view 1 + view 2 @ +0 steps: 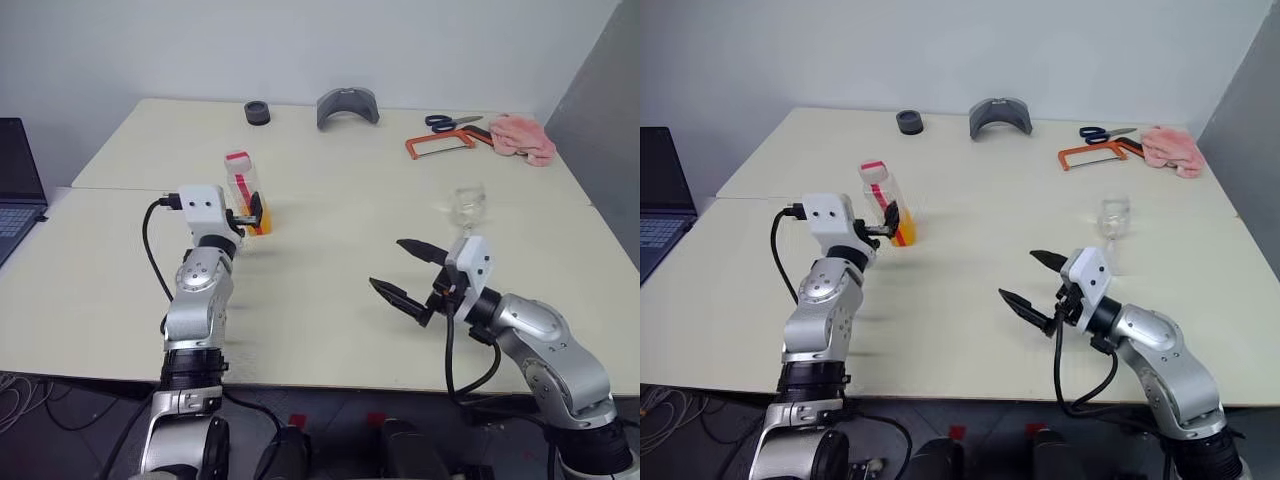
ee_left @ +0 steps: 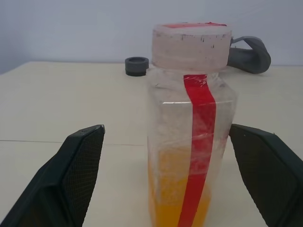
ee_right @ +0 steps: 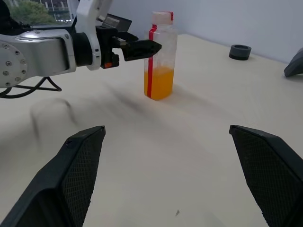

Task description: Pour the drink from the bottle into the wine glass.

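Note:
The bottle [image 1: 241, 180] stands upright on the table, left of centre, clear with a red strip and a pinkish cap. The orange drink [image 1: 262, 222] fills its lower part. My left gripper [image 1: 252, 213] is open at the bottle, level, one black finger on each side; in the left wrist view the bottle [image 2: 189, 142] stands between the fingers [image 2: 71, 179]. The wine glass [image 1: 467, 205] stands upright to the right, with nothing in it that I can see. My right gripper [image 1: 410, 272] hangs open in front of the glass with nothing between its fingers, turned toward the bottle [image 3: 158, 56].
Along the table's far edge lie a black ring [image 1: 258, 112], a grey curved part [image 1: 347, 105], blue scissors [image 1: 452, 122], an orange saw frame [image 1: 440, 146] and a pink cloth [image 1: 523, 137]. A laptop [image 1: 15, 185] sits off to the left.

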Controlling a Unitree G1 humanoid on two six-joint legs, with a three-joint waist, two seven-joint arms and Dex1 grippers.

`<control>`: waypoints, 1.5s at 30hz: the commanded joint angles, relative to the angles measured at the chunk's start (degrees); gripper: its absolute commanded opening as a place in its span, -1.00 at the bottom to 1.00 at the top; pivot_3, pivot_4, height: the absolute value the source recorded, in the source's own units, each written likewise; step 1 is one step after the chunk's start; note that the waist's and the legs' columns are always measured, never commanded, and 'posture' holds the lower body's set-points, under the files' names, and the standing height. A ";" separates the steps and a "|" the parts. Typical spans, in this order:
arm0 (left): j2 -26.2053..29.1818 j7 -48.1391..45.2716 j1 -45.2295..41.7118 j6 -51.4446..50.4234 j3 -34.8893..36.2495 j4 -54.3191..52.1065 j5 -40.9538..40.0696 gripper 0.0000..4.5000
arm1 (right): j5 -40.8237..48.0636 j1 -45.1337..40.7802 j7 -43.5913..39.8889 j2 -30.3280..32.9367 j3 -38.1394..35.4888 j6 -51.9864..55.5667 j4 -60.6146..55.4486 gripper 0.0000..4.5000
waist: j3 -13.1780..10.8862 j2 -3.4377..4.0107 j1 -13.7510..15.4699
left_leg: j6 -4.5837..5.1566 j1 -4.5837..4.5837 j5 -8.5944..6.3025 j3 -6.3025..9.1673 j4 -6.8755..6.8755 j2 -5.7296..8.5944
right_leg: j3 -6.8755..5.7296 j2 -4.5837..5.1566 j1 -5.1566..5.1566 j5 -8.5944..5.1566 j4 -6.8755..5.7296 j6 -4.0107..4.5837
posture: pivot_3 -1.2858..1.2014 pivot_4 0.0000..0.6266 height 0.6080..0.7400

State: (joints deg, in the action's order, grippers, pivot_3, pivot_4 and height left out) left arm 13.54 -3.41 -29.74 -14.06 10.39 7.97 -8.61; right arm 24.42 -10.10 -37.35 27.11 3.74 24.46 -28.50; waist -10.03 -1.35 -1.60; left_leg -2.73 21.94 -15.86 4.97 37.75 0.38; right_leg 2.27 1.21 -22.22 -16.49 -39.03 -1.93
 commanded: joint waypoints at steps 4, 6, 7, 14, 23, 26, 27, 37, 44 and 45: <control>-0.58 0.05 -2.88 2.88 -0.83 1.88 1.15 0.98 | 1.46 -1.36 -0.60 0.37 -0.28 0.76 -1.98 1.00 | 0.00 0.00 0.00 | 0.00 0.00 0.00 0.01 0.00 -0.01 | 0.01 0.01 -0.01 0.00 0.00 0.00 | 0.03 -0.52 1.00; -0.77 0.35 -3.42 3.23 -0.91 2.66 1.40 0.98 | 1.87 -1.58 -0.53 0.26 -0.46 1.12 -2.06 1.00 | 0.00 0.00 0.02 | 0.00 0.01 0.00 0.03 0.00 -0.01 | 0.00 0.01 -0.01 0.00 0.00 0.00 | 0.03 -0.52 1.00; -0.82 0.73 -3.88 3.65 -0.91 3.34 1.64 0.98 | 2.11 -1.81 -0.53 0.20 -0.45 1.38 -2.03 1.00 | 0.00 0.00 0.02 | 0.00 0.01 0.00 0.03 0.00 -0.01 | -0.01 0.01 -0.01 0.00 0.00 0.00 | 0.03 -0.52 1.00; -1.28 3.99 -8.11 5.32 -0.85 8.66 3.58 0.98 | 7.93 -6.95 -3.22 1.27 -0.35 6.99 -3.03 1.00 | -0.01 -0.01 -0.05 | 0.00 0.01 0.00 0.02 0.00 0.02 | 0.00 0.00 -0.01 0.00 0.00 0.00 | 0.03 -0.52 1.00; -1.65 6.52 -11.89 5.75 -0.83 13.77 4.40 0.98 | 7.10 -11.20 -4.26 0.51 1.68 6.67 -0.69 1.00 | -0.02 -0.03 0.00 | 0.00 0.07 0.00 0.07 0.02 0.01 | -0.04 0.03 -0.04 0.00 0.01 0.00 | 0.03 -0.52 1.00; -1.56 7.46 -13.03 5.97 -0.76 15.14 4.77 0.98 | 6.87 -11.46 -4.25 0.30 2.02 6.35 -0.20 1.00 | -0.02 -0.03 0.00 | -0.01 0.07 0.00 0.08 0.02 0.01 | -0.04 0.03 -0.05 0.00 0.01 0.00 | 0.03 -0.52 1.00; -1.61 7.87 -13.56 5.92 -0.79 15.69 4.96 0.98 | 6.79 -11.48 -4.26 0.21 2.07 6.23 -0.02 1.00 | -0.02 -0.03 0.00 | -0.01 0.07 0.00 0.07 0.02 0.01 | -0.03 0.03 -0.05 0.01 0.01 0.00 | 0.03 -0.52 1.00; -2.55 9.73 -16.35 5.37 -1.74 18.21 6.01 0.98 | 6.05 -11.27 -4.78 0.00 1.60 5.59 1.13 1.00 | -0.02 -0.03 -0.01 | -0.02 0.08 0.01 0.08 0.01 0.02 | -0.04 0.05 -0.06 0.01 0.01 0.00 | 0.03 -0.52 1.00; -2.41 10.28 -16.55 5.56 -2.12 18.14 6.86 0.98 | 5.65 -11.65 -4.84 0.29 0.92 4.97 2.17 1.00 | -0.02 -0.03 -0.01 | -0.04 0.08 0.02 0.08 0.01 0.02 | -0.04 0.05 -0.06 0.01 0.01 0.00 | 0.03 -0.52 1.00; -2.41 10.30 -16.57 5.49 -2.14 18.08 6.91 0.98 | 5.65 -11.69 -4.87 0.31 0.90 4.92 2.25 1.00 | -0.02 -0.03 -0.01 | -0.03 0.08 0.02 0.08 0.01 0.02 | -0.04 0.05 -0.06 0.01 0.01 0.00 | 0.03 -0.52 1.00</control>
State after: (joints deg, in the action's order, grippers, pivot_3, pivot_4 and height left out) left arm 11.02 6.62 -44.62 -9.49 8.49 27.50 -2.59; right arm 30.08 -20.79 -41.68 27.12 5.77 30.69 -25.60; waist -10.05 -1.38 -1.61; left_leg -2.76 22.03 -15.84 5.05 37.77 0.40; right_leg 2.22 1.26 -22.28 -16.48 -39.01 -1.93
